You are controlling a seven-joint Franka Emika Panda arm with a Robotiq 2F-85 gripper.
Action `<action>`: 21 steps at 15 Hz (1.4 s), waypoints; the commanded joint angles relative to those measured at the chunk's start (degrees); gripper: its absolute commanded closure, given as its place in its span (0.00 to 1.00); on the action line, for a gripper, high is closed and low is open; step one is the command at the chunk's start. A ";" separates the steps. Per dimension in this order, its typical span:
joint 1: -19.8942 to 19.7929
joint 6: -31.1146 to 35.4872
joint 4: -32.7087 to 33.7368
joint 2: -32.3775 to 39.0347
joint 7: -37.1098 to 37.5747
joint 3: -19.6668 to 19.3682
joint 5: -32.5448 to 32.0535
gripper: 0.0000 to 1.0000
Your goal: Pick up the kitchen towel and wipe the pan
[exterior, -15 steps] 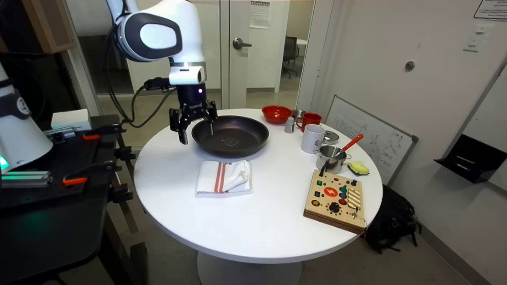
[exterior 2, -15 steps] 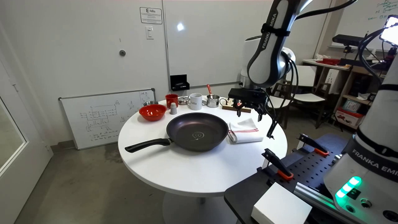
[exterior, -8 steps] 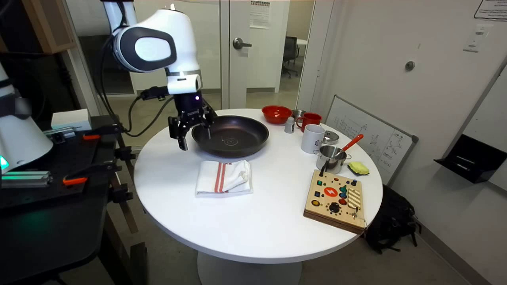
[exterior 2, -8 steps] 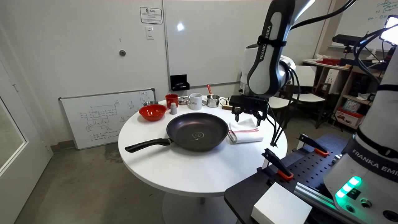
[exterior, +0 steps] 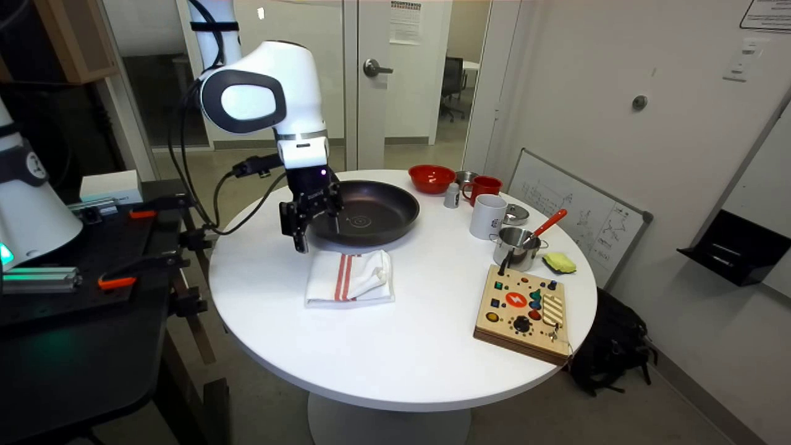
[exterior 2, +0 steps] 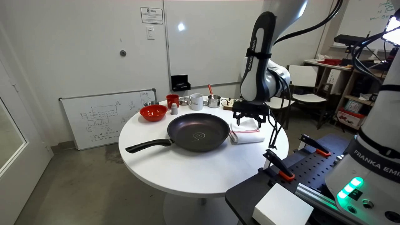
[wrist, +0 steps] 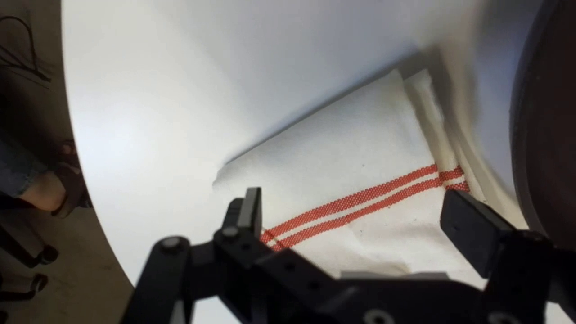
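Fingers [wrist: 472,231] parted wide, holding nothing, hang near the towel [wrist: 351,164]; centring over it before pinching low should help.

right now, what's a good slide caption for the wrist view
Looking past the open gripper at the folded, red-striped kitchen towel, the dark pan cut off at right.

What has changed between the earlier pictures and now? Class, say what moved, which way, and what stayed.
The gripper has moved down, closer to the towel, its jaws apart. Nothing has been taken hold of or let go. The towel, pan and red bowl stayed put.
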 commanded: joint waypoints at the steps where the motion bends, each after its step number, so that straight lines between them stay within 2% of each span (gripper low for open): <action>1: -3.88 1.20 3.77 3.74 -7.26 2.72 5.31 0.00; 3: -7.44 0.86 5.08 4.48 -10.46 5.50 7.46 0.00; 7: -17.74 0.86 7.49 5.68 -17.15 13.38 11.23 0.00; 13: -26.21 -0.30 10.59 8.15 -25.45 19.24 15.66 0.00; 21: -28.44 -3.42 13.15 11.18 -33.23 22.07 18.24 0.00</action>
